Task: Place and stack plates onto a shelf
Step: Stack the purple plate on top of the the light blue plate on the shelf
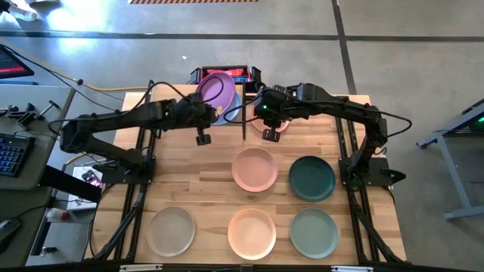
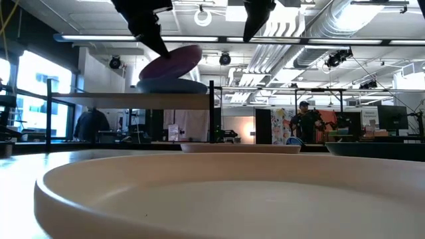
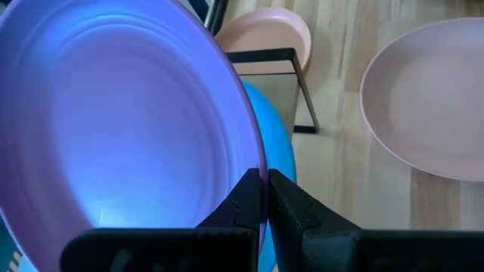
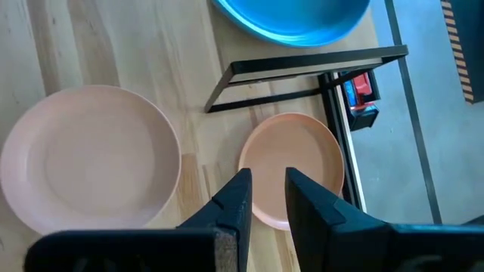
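High view: left end effector (image 1: 214, 108) pinches purple plate's (image 1: 217, 88) rim (tilted).

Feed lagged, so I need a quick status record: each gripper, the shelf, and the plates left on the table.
left gripper: shut on purple plate, tilted over the shelf
right gripper: open, empty, above peach plate beside the shelf
shelf: light blue plate on it
table: five more plates in two rows

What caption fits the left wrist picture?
Left pincer grips purple plate by its rim, tilted above blue plate.
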You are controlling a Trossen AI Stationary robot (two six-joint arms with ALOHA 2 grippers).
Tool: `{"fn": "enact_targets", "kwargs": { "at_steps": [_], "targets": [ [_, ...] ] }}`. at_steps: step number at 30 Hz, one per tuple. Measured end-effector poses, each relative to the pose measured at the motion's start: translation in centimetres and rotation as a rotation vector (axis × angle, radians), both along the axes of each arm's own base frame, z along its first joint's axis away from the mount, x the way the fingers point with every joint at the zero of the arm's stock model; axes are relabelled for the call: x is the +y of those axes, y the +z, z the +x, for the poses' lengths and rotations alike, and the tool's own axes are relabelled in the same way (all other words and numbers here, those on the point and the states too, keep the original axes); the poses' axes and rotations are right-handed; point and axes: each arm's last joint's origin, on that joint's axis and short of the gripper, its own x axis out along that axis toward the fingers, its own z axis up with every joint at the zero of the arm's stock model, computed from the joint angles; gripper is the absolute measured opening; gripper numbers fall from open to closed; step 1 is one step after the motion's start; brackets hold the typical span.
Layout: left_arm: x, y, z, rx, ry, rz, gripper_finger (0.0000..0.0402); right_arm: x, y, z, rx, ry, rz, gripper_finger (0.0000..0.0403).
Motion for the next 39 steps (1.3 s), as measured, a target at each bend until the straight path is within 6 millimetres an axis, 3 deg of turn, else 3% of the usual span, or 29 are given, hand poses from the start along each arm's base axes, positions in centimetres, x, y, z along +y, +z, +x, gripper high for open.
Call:
{"fn": "enact_targets", "kwargs": {
  "at_steps": [7, 23, 39],
  "targets": [
    [0.1, -0.3, -0.1, -0.007, -0.013, -0.080, 0.0001, 0.0, 0.0, 0.0, -0.011, -0.025, 0.011, 0.0060],
    [1.1, -0.3, -0.4, 0.000, 0.025, -0.080, 0.0001, 0.1, 0.0, 0.1, -0.013, -0.024, 0.019, 0.0060],
    [1.2, -0.3, -0.5, 0.002, 0.022, -0.090, 0.0047, 0.1, 0.0, 0.1, -0.013, -0.024, 0.020, 0.0060]
  ]
}}
